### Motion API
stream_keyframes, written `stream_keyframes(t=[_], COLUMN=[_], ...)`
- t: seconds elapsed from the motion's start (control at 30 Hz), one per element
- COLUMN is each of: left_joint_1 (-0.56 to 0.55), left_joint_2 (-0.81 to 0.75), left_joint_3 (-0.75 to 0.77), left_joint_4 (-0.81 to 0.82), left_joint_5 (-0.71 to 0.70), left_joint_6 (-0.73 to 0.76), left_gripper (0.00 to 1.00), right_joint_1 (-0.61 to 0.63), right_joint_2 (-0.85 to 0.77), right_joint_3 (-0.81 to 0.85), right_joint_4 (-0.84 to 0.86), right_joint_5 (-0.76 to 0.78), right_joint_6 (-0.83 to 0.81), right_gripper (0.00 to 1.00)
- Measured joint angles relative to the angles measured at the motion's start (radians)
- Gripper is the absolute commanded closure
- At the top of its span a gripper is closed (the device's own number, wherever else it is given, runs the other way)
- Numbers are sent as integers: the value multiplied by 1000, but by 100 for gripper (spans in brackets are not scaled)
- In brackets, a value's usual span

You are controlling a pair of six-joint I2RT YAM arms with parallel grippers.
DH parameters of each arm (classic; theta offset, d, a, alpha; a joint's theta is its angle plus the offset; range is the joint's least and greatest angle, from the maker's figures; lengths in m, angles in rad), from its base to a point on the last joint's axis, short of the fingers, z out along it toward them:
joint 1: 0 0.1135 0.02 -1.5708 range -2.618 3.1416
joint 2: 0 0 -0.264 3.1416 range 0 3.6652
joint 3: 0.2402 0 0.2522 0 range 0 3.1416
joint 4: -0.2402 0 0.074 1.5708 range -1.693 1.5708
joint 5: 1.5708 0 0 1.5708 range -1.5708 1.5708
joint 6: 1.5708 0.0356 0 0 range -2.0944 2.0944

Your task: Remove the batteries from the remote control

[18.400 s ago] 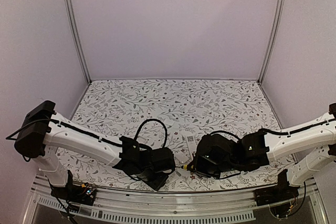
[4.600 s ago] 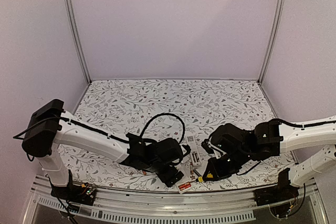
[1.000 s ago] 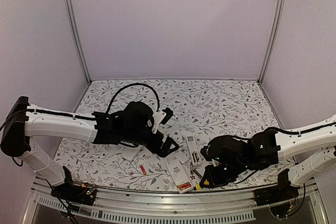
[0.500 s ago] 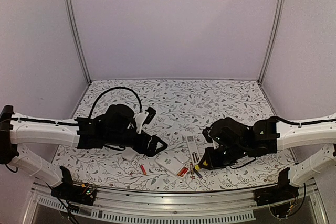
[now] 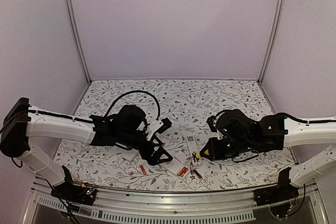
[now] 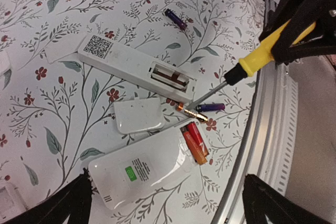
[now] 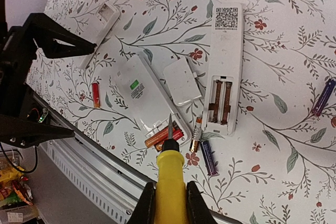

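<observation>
The left gripper (image 5: 164, 141) is hanging wide open and empty, likely standing clear, while the right gripper (image 7: 169, 199) is clamping a yellow-handled screwdriver (image 7: 169, 174), aiming it twelve o'clock at the wide remote's (image 7: 140, 95) five o'clock end, presumably to pry out two red batteries (image 7: 164, 137).

Left gripper (image 5: 165, 141), jaws spread, hovers over the floral table (image 5: 220, 98). Right gripper (image 5: 206, 153) clamps a yellow-handled tool (image 5: 198, 156) near two white remotes (image 5: 190, 143) and loose batteries (image 5: 143, 169).
</observation>
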Motion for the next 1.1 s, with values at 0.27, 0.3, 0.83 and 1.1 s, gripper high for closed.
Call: stream_keyframes(t=[0.27,0.3,0.83,1.1], left_joint_1=[63,68,83,-39], left_joint_2=[207,226,338,231], left_joint_3=[104,112,154,51], left_joint_4=[-23,-23,-161,-169], left_joint_5=[153,164,287,160], left_joint_6=[179,187,244,198], left_gripper=[0,0,1,1], right_joint_1=[-1,-1,-1,-1], right_joint_2=[-81,-89,-139,-145], right_joint_3=[0,0,-27,-38], right_joint_4=[12,14,57,78], right_joint_5=[19,19,19,19], right_joint_6=[1,1,-3,-7], right_gripper=[100,100,100,100])
